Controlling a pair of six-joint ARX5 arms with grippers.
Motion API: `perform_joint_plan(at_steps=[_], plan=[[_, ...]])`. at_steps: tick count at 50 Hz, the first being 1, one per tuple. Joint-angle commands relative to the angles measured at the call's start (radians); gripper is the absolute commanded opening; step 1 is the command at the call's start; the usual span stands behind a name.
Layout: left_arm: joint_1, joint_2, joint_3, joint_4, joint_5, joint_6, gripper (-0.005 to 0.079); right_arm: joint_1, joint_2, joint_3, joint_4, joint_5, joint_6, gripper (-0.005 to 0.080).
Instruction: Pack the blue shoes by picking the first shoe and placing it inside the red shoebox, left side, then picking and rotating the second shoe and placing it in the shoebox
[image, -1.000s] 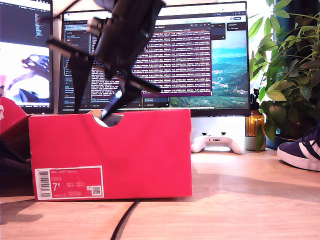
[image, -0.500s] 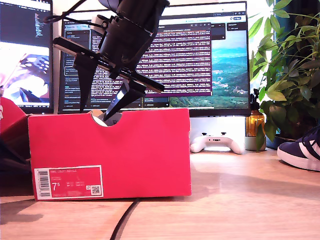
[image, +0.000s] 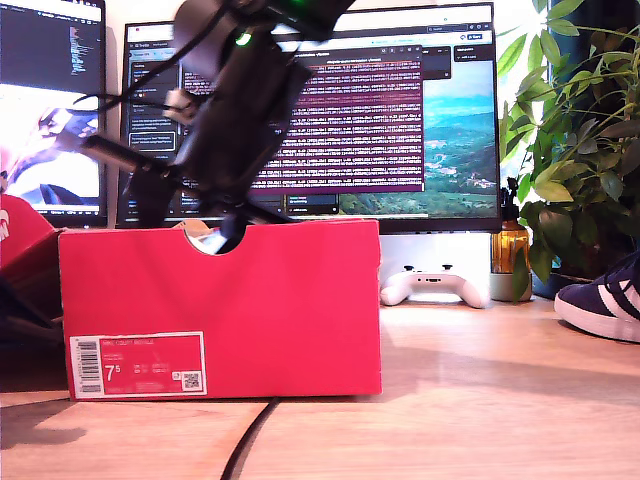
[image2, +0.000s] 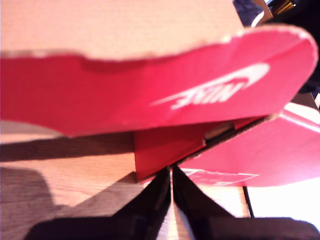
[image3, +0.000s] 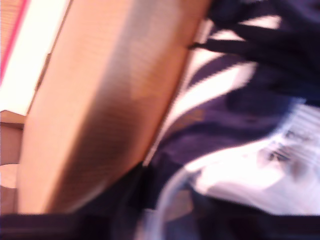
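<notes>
The red shoebox (image: 220, 300) stands on the wooden table at the exterior view's left, label and notch facing the camera. My second gripper (image: 195, 210) reaches down into it from above, motion-blurred, fingers spread apart. Its wrist view shows a blue shoe (image3: 240, 100) with white stripes lying close against the box's brown inner wall (image3: 100, 100). Another blue shoe (image: 600, 300) sits at the exterior view's right edge. My first gripper (image2: 171, 172) is shut on nothing, low over the table, facing the red lid (image2: 175, 95) with its white swoosh.
Two monitors stand behind the box. A white game controller (image: 433, 287), an amber bottle (image: 510, 250) and a leafy plant (image: 580, 150) are at the exterior view's right. A black cable (image: 245, 445) runs from under the box toward the table's front edge.
The second arm has swung toward the exterior view's left and dropped lower over the box's notch. The box and the shoe at the right edge stay put.
</notes>
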Motion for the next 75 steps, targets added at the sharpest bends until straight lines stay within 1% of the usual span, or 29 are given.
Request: perform_joint_plan(at_steps=[1, 5, 10, 14, 24, 36, 39, 45, 47, 55, 60, 65, 75], plan=[[-0.003, 0.003, 0.01, 0.008, 0.0, -0.002, -0.0019, -0.002, 0.011, 0.011, 0.011, 0.012, 0.001, -0.0013], [-0.003, 0.003, 0.01, 0.007, 0.0, -0.002, -0.002, -0.002, 0.011, 0.031, -0.014, 0.022, -0.001, -0.0013], [-0.003, 0.003, 0.01, 0.008, 0.0, -0.002, -0.002, 0.0, 0.011, 0.06, -0.053, 0.062, -0.012, -0.0013], [-0.003, 0.003, 0.01, 0.007, 0.0, -0.002, -0.002, 0.0, 0.011, 0.075, -0.072, 0.071, -0.027, -0.0013], [-0.003, 0.003, 0.01, 0.008, 0.0, -0.002, -0.002, 0.006, 0.011, 0.077, -0.105, 0.108, -0.036, -0.0013], [-0.003, 0.003, 0.01, 0.007, 0.0, -0.002, -0.002, 0.02, 0.011, 0.077, -0.126, 0.106, -0.035, -0.0011], [-0.003, 0.003, 0.01, 0.007, 0.0, -0.002, -0.002, 0.029, 0.011, 0.077, -0.118, 0.105, -0.034, 0.0036], [-0.003, 0.003, 0.01, 0.007, 0.0, -0.002, -0.002, 0.047, 0.011, 0.077, -0.104, 0.095, -0.028, 0.0257], [-0.003, 0.003, 0.01, 0.007, 0.0, -0.002, -0.002, 0.047, 0.011, 0.077, -0.1, 0.084, -0.028, 0.0287], [-0.003, 0.003, 0.01, 0.006, 0.0, -0.002, -0.002, 0.053, 0.011, 0.079, -0.097, 0.079, -0.028, 0.0298], [-0.003, 0.003, 0.01, 0.007, 0.0, -0.002, -0.002, 0.048, 0.011, 0.104, -0.132, 0.08, -0.029, 0.0343], [-0.003, 0.003, 0.01, 0.007, 0.0, -0.002, -0.0019, 0.032, 0.011, 0.156, -0.222, 0.08, -0.036, 0.0346], [-0.003, 0.003, 0.01, 0.007, 0.0, -0.002, -0.0019, 0.005, 0.011, 0.277, -0.481, 0.082, -0.037, 0.0346]])
